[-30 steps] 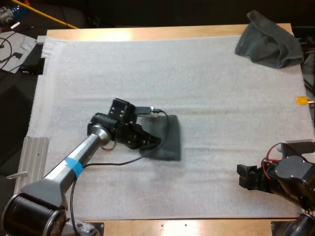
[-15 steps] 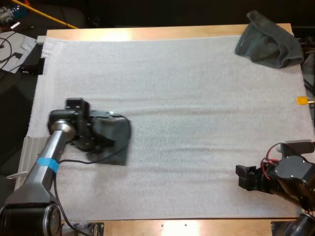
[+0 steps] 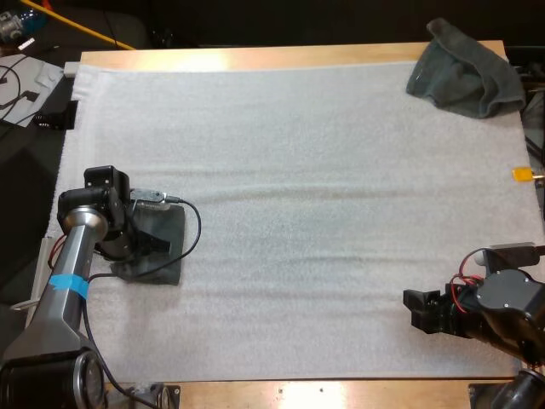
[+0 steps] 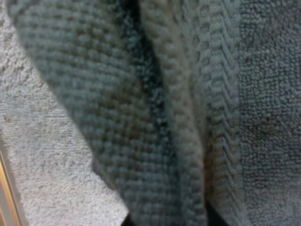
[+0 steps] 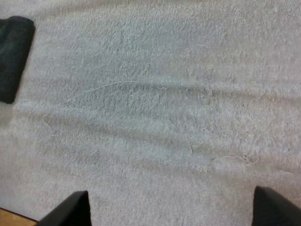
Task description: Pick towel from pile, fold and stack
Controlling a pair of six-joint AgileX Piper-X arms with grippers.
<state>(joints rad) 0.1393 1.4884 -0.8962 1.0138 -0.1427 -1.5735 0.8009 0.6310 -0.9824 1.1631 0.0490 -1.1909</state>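
Grey-green folded towel (image 3: 167, 266) pinched in left claw (image 3: 156, 245), at mat (image 3: 298, 170) edge

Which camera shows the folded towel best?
The high view: the folded towel shows in outline near the mat's left edge under my left gripper. The left wrist view gives its weave up close; the right wrist view catches one dark end.

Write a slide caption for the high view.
Left gripper holds folded towel near left edge of mat; right gripper open; crumpled towel far right.
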